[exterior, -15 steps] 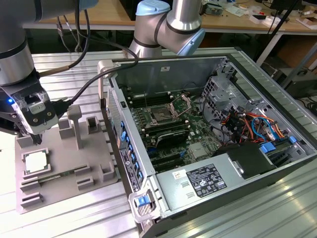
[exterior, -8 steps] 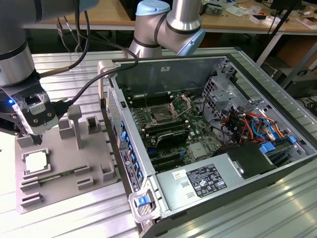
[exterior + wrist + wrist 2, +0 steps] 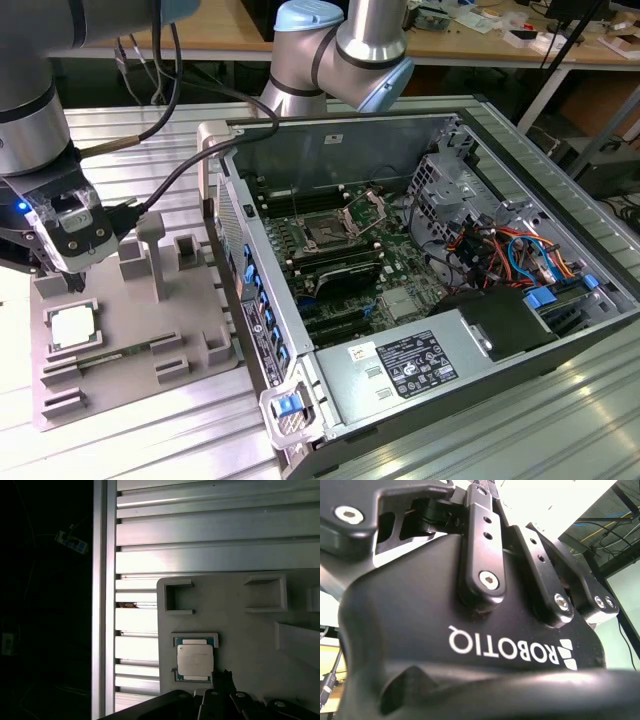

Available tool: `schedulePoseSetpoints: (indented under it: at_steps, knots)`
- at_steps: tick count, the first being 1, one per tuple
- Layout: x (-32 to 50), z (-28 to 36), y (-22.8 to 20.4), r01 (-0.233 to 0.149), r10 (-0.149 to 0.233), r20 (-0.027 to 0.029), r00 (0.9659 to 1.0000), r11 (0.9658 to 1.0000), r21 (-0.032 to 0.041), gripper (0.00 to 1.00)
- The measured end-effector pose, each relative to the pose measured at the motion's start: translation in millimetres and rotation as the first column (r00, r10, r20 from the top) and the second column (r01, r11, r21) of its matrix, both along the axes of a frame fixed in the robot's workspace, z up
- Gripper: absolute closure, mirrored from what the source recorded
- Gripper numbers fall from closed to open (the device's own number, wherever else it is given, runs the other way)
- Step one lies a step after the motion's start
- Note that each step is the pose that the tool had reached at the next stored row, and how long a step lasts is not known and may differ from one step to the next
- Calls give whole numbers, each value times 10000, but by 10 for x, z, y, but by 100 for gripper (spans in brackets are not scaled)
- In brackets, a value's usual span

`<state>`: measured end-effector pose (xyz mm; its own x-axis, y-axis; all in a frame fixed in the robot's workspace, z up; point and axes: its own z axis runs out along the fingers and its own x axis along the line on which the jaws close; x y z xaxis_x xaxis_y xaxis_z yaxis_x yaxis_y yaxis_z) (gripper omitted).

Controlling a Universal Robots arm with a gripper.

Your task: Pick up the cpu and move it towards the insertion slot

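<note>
The cpu (image 3: pixel 72 327) is a small silvery square plate lying flat in a square recess of the grey plastic fixture (image 3: pixel 130 330) on the exterior view's left. My gripper (image 3: pixel 62 275) hangs just above it, not touching. In the first wrist view the cpu (image 3: pixel 195 660) sits in its recess, with dark parts of the gripper (image 3: pixel 225 700) close beside it. The second wrist view looks along the gripper's black body (image 3: pixel 470 630). The insertion slot (image 3: pixel 327 233) is the dark square socket on the green board inside the open computer case, with its shiny metal frame (image 3: pixel 365 212) hinged up.
The open computer case (image 3: pixel 420 130) stands to the exterior view's right of the fixture, its near wall (image 3: pixel 250 290) between the two. Upright grey posts (image 3: pixel 150 250) rise from the fixture. Cables (image 3: pixel 500 250) and a power supply (image 3: pixel 410 365) crowd the case. Ribbed aluminium table (image 3: pixel 215 530) lies below.
</note>
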<state>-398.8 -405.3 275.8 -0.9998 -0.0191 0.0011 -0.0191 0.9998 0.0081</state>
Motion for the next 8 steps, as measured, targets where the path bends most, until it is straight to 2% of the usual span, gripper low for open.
schedulePoseSetpoints:
  at_steps: [8]
  knots:
    - [0,-13,0,0,0,0,10000,10000,0,89]
